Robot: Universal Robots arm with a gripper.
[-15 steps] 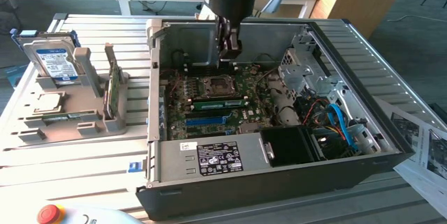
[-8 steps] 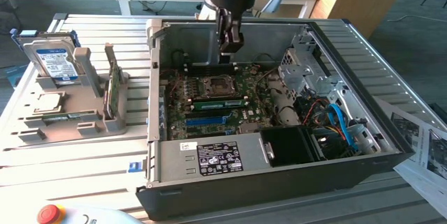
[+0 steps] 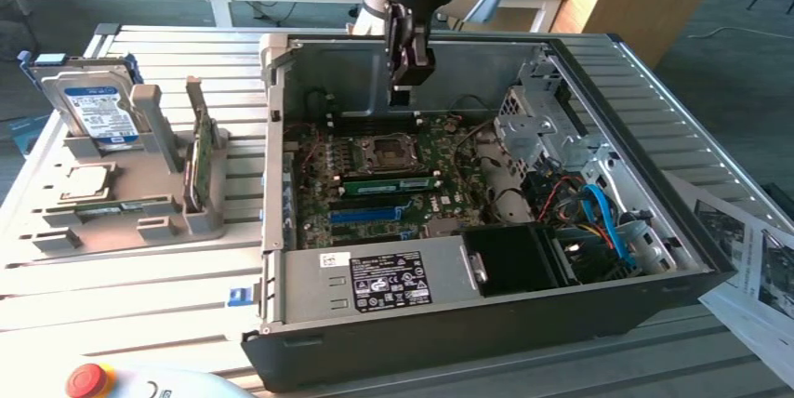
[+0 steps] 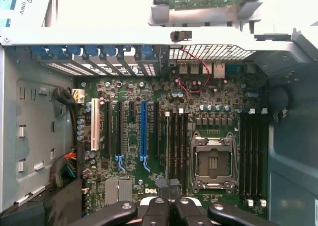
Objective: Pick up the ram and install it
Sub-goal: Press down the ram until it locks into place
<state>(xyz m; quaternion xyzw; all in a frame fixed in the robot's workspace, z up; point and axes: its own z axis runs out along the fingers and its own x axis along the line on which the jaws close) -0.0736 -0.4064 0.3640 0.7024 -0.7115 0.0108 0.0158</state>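
Below the fingers (image 4: 160, 208) of the black gripper (image 3: 410, 71) lies the green motherboard (image 4: 149, 136), low and flat, with open air between. Beside them stands the steel CPU socket frame (image 4: 212, 161). Beyond them rises the grey case wall (image 3: 348, 68); in front of them, the grey power supply box (image 3: 372, 282) and tangled blue cables (image 3: 602, 217) crowd the near end.

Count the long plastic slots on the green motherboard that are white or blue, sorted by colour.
Long white plastic slot: 1
Long blue plastic slot: 1
Total: 2
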